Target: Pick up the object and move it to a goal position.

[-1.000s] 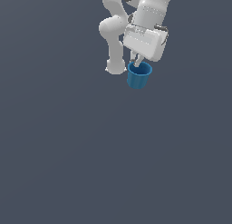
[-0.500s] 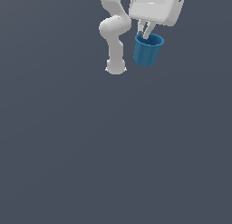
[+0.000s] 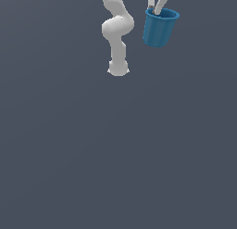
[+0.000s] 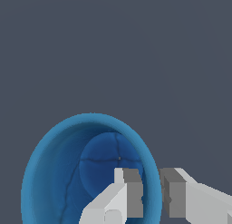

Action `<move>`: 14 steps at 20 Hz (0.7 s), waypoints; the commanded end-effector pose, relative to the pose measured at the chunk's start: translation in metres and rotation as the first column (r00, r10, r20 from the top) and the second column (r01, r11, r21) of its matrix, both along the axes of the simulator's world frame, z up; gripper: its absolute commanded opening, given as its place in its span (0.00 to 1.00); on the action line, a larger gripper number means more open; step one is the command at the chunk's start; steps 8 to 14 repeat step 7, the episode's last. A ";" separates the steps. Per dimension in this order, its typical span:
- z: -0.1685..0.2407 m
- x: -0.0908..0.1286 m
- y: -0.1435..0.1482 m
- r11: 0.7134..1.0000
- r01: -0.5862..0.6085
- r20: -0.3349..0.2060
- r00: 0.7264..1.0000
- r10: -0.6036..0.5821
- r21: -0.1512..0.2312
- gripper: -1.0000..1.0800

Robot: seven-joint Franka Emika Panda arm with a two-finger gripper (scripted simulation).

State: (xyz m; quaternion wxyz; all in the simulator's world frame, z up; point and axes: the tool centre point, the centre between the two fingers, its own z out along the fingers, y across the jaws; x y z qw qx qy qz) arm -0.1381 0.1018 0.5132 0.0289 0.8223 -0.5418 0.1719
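In the exterior view we see the blue cup high up and somewhat right of the middle of the scene, lifted clear of the dark grey tabletop. It hangs nearly upright, tilted slightly, its rim uppermost and its narrower base below. Two pale fingers of the hand come down from the frame's top edge to the cup's rim on the exterior view's left part of that rim; the rest of the hand is cut off by the frame, so from here we cannot tell how the fingers sit on the wall. Left of the cup stands the white arm, its base resting on the tabletop, well apart from the cup.

The wrist view gives us what the other hides. We look straight down into the cup: a bright rim lip, a darker inside and a round bottom. One finger sits inside the cup against its wall, and the other finger sits just outside the same stretch of wall, so the hand is clamped on the rim wall between them. Around the cup we see only plain grey tabletop far below.
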 end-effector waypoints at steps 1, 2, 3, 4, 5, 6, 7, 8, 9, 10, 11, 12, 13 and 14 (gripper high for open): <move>0.010 -0.001 0.002 1.000 0.000 0.002 1.000 0.000 0.000 0.00; 0.013 -0.001 0.002 1.000 0.000 0.002 1.000 0.000 0.000 0.00; 0.015 -0.001 0.003 1.000 0.000 0.002 1.000 0.000 0.000 0.00; 0.016 -0.001 0.003 1.000 0.000 0.002 1.000 0.000 0.000 0.00; 0.017 -0.001 0.003 1.000 0.000 0.002 1.000 0.000 0.000 0.00; 0.018 -0.001 0.003 1.000 0.000 0.002 1.000 0.000 0.000 0.00; 0.018 -0.001 0.003 1.000 0.000 0.002 1.000 0.000 0.000 0.00; 0.018 -0.001 0.003 1.000 0.000 0.002 1.000 0.000 0.000 0.00; 0.018 -0.001 0.003 1.000 0.000 0.002 1.000 0.000 0.000 0.00; 0.018 -0.001 0.003 1.000 0.000 0.002 1.000 0.000 0.000 0.00; 0.018 -0.001 0.003 1.000 0.000 0.002 1.000 0.000 0.000 0.00; 0.018 -0.001 0.003 1.000 0.000 0.002 1.000 0.000 0.000 0.00; 0.018 -0.001 0.003 1.000 0.000 0.002 1.000 0.000 0.000 0.00; 0.018 -0.001 0.003 1.000 0.000 0.002 1.000 0.000 0.000 0.00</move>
